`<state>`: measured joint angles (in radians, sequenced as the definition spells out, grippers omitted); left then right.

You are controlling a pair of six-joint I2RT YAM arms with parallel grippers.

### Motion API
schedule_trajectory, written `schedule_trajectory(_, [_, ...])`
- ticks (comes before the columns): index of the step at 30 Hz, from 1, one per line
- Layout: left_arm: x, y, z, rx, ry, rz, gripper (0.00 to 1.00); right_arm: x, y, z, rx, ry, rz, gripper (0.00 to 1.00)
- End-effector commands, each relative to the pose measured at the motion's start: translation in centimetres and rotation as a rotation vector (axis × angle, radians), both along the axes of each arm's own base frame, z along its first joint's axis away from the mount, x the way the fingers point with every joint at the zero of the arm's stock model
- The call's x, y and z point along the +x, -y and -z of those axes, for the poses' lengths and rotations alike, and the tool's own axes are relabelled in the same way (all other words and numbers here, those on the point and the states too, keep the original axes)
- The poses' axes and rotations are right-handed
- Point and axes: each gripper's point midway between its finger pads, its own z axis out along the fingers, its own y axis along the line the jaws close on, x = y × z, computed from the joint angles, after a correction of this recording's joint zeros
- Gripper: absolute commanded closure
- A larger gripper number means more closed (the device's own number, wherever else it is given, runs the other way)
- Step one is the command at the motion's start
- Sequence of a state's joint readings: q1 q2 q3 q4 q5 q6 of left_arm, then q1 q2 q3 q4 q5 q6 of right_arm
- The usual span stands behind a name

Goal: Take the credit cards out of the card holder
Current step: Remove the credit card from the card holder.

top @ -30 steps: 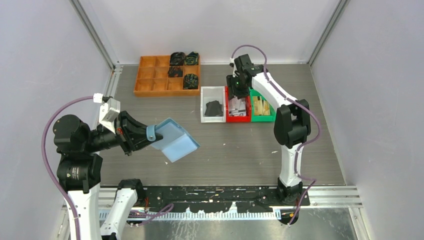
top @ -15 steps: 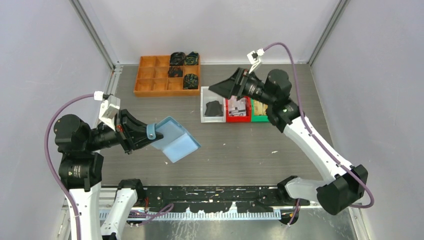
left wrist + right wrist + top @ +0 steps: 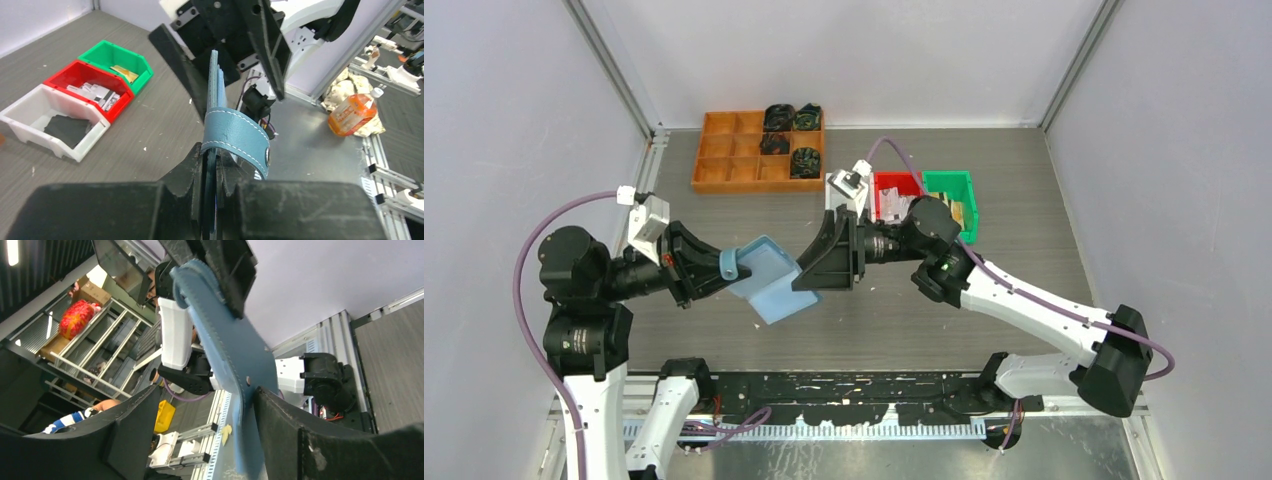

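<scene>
The light blue card holder [image 3: 774,290] hangs in the air over the table's left middle, and my left gripper [image 3: 724,268] is shut on its tab-loop end. In the left wrist view the card holder [image 3: 214,95] stands edge-on with the loop [image 3: 235,142] wrapped over my left gripper [image 3: 216,162]. My right gripper [image 3: 812,268] is open, its jaws straddling the holder's free end. Seen from the right wrist, the card holder [image 3: 235,350] rests against one finger [image 3: 295,435] of the right gripper [image 3: 207,392], with a wide gap to the other. No credit cards show apart from the holder.
An orange compartment tray [image 3: 724,160] with dark items sits at the back left. A red bin [image 3: 892,190] and a green bin [image 3: 954,190] stand behind the right arm. The white bin [image 3: 30,112] beside them holds a dark piece.
The right arm swung from the bins at the back down and left to the holder, and its jaws now straddle the free end. The left arm and holder stayed put.
</scene>
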<state>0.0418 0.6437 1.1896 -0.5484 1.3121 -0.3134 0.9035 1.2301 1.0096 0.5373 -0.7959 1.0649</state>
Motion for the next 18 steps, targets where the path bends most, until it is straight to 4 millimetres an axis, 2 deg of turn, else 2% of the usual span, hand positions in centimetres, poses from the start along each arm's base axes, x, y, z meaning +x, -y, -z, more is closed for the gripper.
schedule_trajectory(1, [1.1,-0.6,0.6,0.06,0.12,-0.068,1.0,-2.2,0.4,-2.4,0.054,0.108,-0.003,0.29])
schedule_trajectory(5, [2.3,-1.4,1.6,0.115,0.196,-0.148,1.0,-2.4,-0.4,-1.7,0.013,0.108,0.011,0.45])
schedule_trajectory(7, [2.8,-1.8,1.9,0.143,0.262,-0.189,1.0,-2.3,-0.9,-0.9,-0.026,0.12,0.039,0.5])
schedule_trajectory(11, [2.8,-2.2,2.0,0.177,0.363,-0.221,1.0,-2.1,-1.9,0.6,-0.1,0.161,0.087,0.53])
schedule_trajectory(15, [2.9,-2.7,2.6,0.231,0.492,-0.246,1.0,-1.9,-2.3,0.4,-0.096,0.168,0.106,0.55])
schedule_trajectory(18, [2.4,-2.8,2.8,0.258,0.574,-0.244,1.0,-1.0,-2.6,0.7,-0.126,0.171,0.154,0.55])
